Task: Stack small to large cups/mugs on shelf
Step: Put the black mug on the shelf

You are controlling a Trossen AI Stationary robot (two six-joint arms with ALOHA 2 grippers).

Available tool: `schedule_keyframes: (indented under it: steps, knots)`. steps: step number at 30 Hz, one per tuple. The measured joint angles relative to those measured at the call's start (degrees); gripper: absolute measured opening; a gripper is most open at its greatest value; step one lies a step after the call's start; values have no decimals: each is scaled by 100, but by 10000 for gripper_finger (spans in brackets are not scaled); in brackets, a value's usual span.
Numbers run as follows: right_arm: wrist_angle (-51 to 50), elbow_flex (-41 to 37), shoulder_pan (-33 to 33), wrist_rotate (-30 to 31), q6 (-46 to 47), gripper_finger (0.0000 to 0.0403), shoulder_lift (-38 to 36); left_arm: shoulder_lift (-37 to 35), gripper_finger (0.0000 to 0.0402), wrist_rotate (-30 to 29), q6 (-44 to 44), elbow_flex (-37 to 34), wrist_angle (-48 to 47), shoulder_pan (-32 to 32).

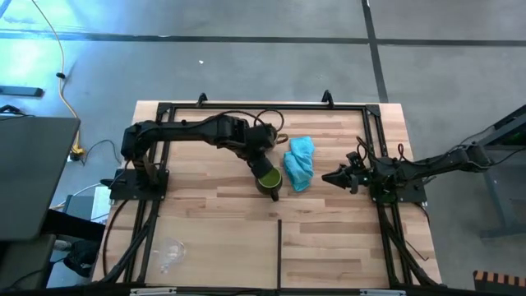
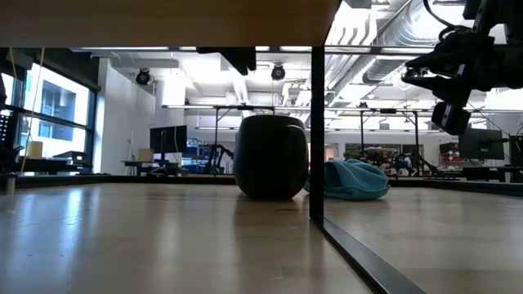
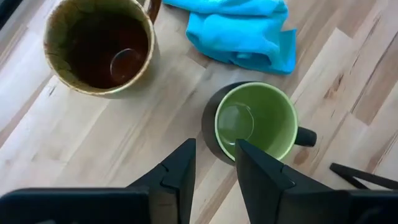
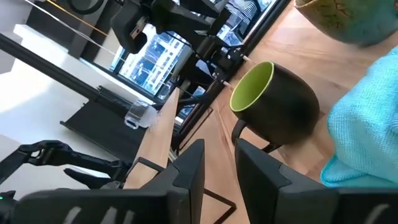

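My left end effector point(image 3: 214, 165) hangs just above the green mug point(image 3: 255, 122), its two fingers parted by a narrow gap and grasping nothing; one finger looks to be over the near rim, the other outside the wall. The mug stands upright on the shelf point(image 1: 214, 210), handle pointing sideways, and is empty. Beyond my fingers and to one side sits the brown mug point(image 3: 99, 43), also upright, with the light-blue cloth point(image 3: 242, 28) just past the green mug. The tiny clear cup point(image 1: 170, 251) lies well apart, back toward my base near the shelf's corner.

I judge the step in hand to be pinching the green mug's rim. To do it well I should drop straight down so one finger goes inside the wall and the other outside, sink deep enough for a firm bite, then clench before lifting. A shallow bite could let the mug swing or tip. I should keep clear of the handle and the cloth.

My right end effector point(image 1: 335, 177) waits on the far side of the cloth, fingers slightly apart and holding nothing.
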Motion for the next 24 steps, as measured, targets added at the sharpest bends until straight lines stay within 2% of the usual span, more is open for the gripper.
schedule_keyframes:
  steps: [6, 14, 24]
  knots:
    - [0, 0, 0, 33, -15, 81, 0, -3, 101, 230, 373, 0, 33, 4]
    - [0, 0, 2, 33, 1, 81, 4, 314, 101, 617, 44, -13, -10, 274]
    - [55, 0, 3, -7, 30, 81, 20, 554, 101, 748, -211, 1, 137, 380]
